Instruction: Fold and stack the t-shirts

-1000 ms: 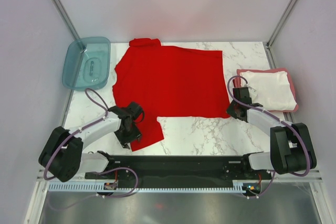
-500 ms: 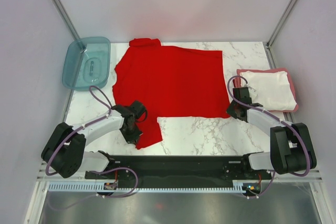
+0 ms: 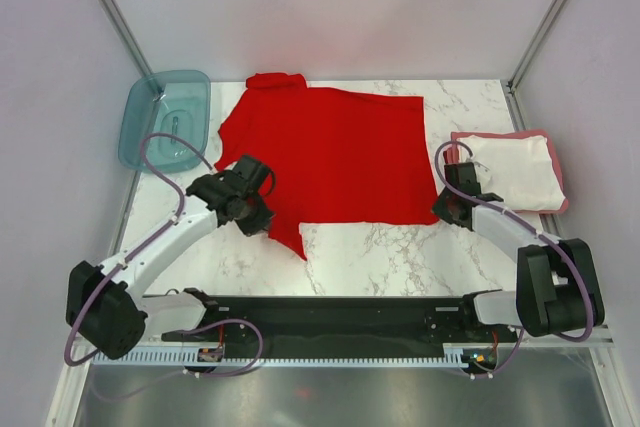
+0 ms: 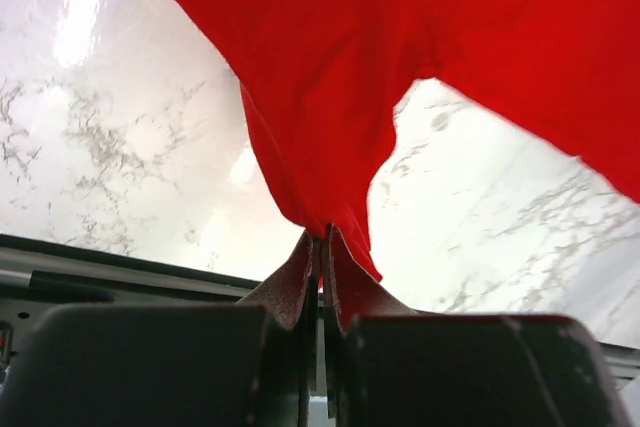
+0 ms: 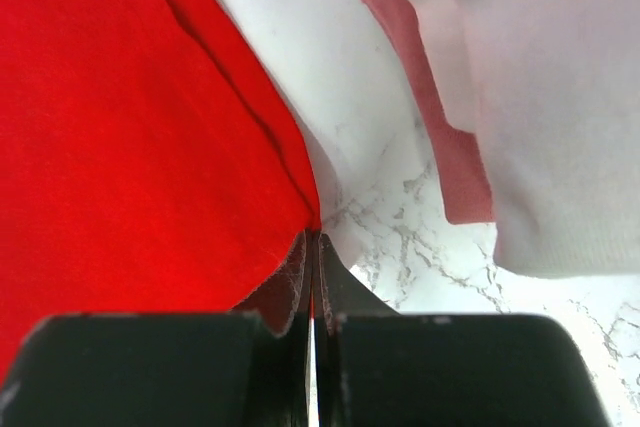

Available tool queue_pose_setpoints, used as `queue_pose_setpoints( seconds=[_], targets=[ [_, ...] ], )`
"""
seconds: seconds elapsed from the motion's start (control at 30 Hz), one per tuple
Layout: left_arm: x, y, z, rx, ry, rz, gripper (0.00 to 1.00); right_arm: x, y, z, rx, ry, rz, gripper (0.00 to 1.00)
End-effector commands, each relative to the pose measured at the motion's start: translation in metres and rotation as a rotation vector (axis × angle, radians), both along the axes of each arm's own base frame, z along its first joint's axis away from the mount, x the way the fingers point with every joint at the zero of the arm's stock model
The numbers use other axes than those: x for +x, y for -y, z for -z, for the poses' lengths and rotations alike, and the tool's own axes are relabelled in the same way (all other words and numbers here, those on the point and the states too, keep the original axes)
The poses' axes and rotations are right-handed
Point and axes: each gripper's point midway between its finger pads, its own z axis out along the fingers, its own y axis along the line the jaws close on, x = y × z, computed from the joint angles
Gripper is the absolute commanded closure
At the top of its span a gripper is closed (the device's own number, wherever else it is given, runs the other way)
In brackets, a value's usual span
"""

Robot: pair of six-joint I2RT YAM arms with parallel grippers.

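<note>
The jaws of the left gripper (image 4: 322, 237) are pinching shut on a sleeve of the red t-shirt (image 3: 330, 152), and those of the right gripper (image 5: 312, 237) on its near corner, with cloth spreading beyond both. The sleeve fold seems to be starting; the sleeve probably needs carrying inward next.

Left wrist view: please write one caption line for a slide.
Left gripper pinching an edge of the red t-shirt above the marble table.

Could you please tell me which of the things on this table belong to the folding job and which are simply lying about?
Part of the job:
- red t-shirt, pinched by the left gripper and the right gripper
- folded white t-shirt
- pinkish-red t-shirt beneath the white one

Just lying about:
- teal tub
</note>
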Motion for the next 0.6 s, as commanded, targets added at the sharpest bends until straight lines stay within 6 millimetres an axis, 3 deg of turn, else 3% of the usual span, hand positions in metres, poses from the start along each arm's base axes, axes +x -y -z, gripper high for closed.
queue_pose_setpoints(
  seconds=[0.0, 0.23, 0.43, 0.57],
  targets=[
    [0.020, -0.011, -0.031, 0.017, 0.080, -0.008, 0.98, 0.020, 0.002, -0.032, -0.014, 0.075, 0.013, 1.00],
    [0.070, -0.032, -0.067, -0.005, 0.160, -0.089, 0.98, 0.047, -0.001, -0.054, -0.012, 0.088, 0.028, 1.00],
    [0.113, -0.034, -0.088, -0.015, 0.212, -0.157, 0.98, 0.066, -0.005, -0.054, 0.003, 0.075, 0.041, 1.00],
    [0.145, -0.037, -0.116, -0.034, 0.274, -0.189, 0.98, 0.077, -0.005, -0.053, 0.009, 0.068, 0.062, 1.00]
  ],
)
